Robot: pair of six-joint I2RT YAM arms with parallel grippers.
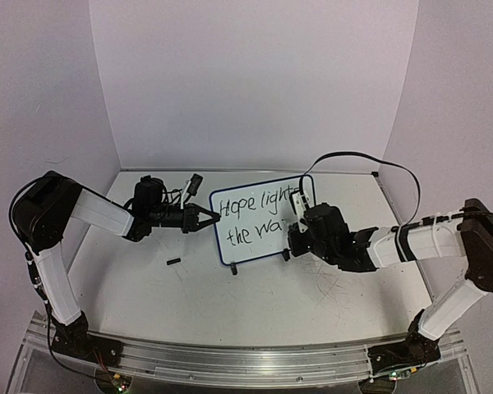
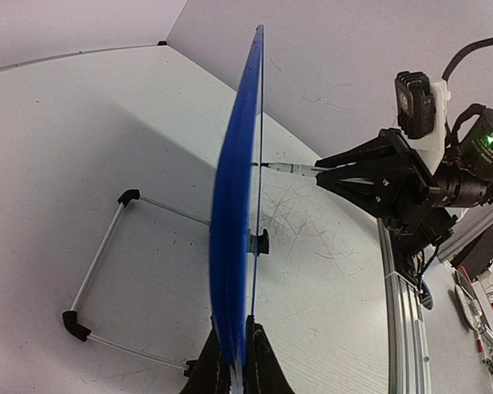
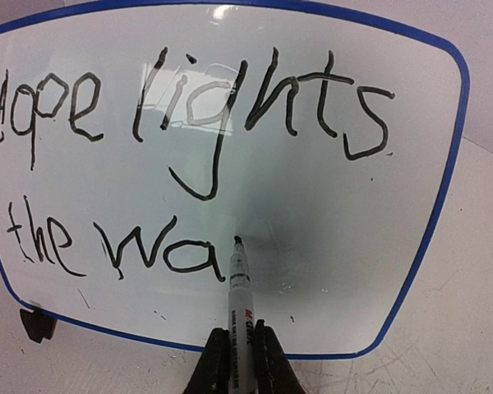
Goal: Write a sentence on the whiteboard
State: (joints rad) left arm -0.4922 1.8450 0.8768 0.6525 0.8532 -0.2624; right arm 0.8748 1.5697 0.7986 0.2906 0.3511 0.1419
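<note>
whiteboard (image 1: 259, 220): upright on wire stand (image 2: 99, 263), mid-bench (image 1: 189, 304); lettered "hope lights / the wa".
left claw (image 2: 234, 361): pinching the board's left edge.
right claw (image 3: 238, 349): pinching black marker (image 3: 239, 271), tip touching the board just right of "wa".
small black object (image 1: 173, 263): lying on bench, near-left of board.

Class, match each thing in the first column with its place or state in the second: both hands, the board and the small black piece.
1 left hand
2 right hand
3 board
4 black piece

A lying on the table, left of the board
B shut on the marker
C shut on the board's edge
D standing, reads "Hope lights the wa"

Pairs: 1-C, 2-B, 3-D, 4-A
</note>
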